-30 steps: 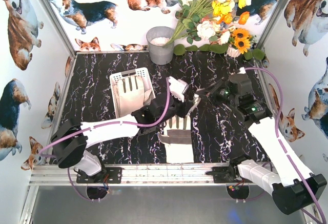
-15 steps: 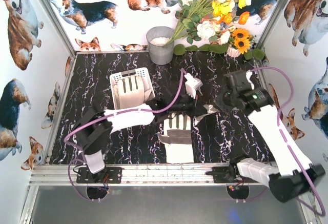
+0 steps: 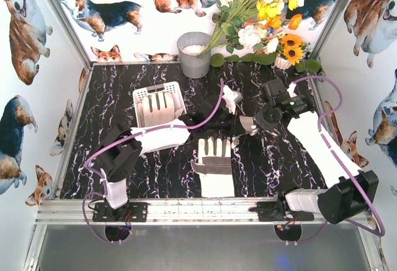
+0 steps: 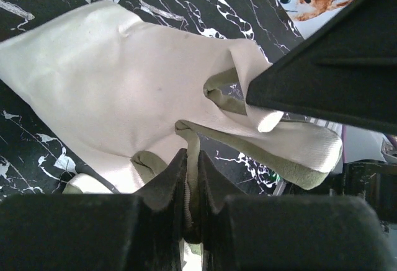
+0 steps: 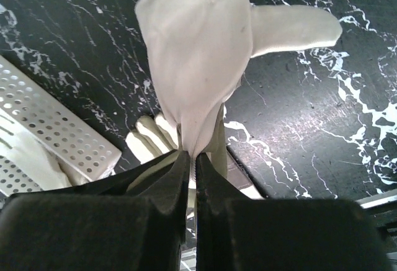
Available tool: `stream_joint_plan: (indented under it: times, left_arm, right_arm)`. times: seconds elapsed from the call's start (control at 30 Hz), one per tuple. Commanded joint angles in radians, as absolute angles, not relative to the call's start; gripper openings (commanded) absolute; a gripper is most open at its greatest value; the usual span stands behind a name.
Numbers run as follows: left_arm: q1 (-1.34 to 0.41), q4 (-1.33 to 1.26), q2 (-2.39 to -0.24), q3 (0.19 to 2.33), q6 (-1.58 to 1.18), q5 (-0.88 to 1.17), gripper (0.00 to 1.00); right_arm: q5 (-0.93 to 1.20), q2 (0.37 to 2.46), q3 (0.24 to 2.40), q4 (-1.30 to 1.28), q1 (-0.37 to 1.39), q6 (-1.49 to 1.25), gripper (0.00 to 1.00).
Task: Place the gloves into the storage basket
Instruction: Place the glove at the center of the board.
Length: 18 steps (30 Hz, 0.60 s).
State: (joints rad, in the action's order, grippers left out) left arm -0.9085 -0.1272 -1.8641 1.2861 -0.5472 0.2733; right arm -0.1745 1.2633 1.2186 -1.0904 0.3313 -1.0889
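Note:
One cream-white glove (image 3: 232, 99) hangs above the table middle, pinched by both grippers. My left gripper (image 3: 226, 113) is shut on a fold of it (image 4: 111, 79), fabric between its jaws (image 4: 189, 159). My right gripper (image 3: 253, 124) is shut on its other end (image 5: 192, 54), jaws (image 5: 191, 156) tight on the cloth. A second glove (image 3: 214, 162) lies flat on the table below, fingers pointing away; its fingers show in the right wrist view (image 5: 149, 137). The white perforated storage basket (image 3: 144, 92) stands to the left with a third glove (image 3: 160, 106) in it; its wall shows in the right wrist view (image 5: 56, 128).
A grey metal bucket (image 3: 194, 54) stands at the back behind the basket. A bunch of flowers (image 3: 260, 17) fills the back right corner. Corgi-print walls and metal frame posts close in the black marbled table (image 3: 111, 116) on three sides.
The right arm has come down and its gripper now pinches the held glove. The left arm has stretched further right with the glove in its jaws. The glove on the table has not moved.

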Motion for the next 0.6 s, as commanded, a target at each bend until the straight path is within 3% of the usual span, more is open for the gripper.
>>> stream_joint_plan:
  times: [0.0,0.23,0.57]
  left_arm:
    - [-0.917,-0.085,-1.790,1.293,-0.508,0.278,0.00]
    - [-0.963,0.054,-1.727,1.368,-0.548,0.334,0.00]
    - [-1.053,0.022,-1.658,1.306,-0.843,0.388,0.00]
  right_arm:
    - [-0.221,1.220,1.302,-1.071,0.331,-1.049,0.00]
    - [-0.124,1.148,1.351,-1.180,0.330,-0.925,0.00]
    - [0.139,1.189,1.440,-1.495,0.331,-0.759,0.00]
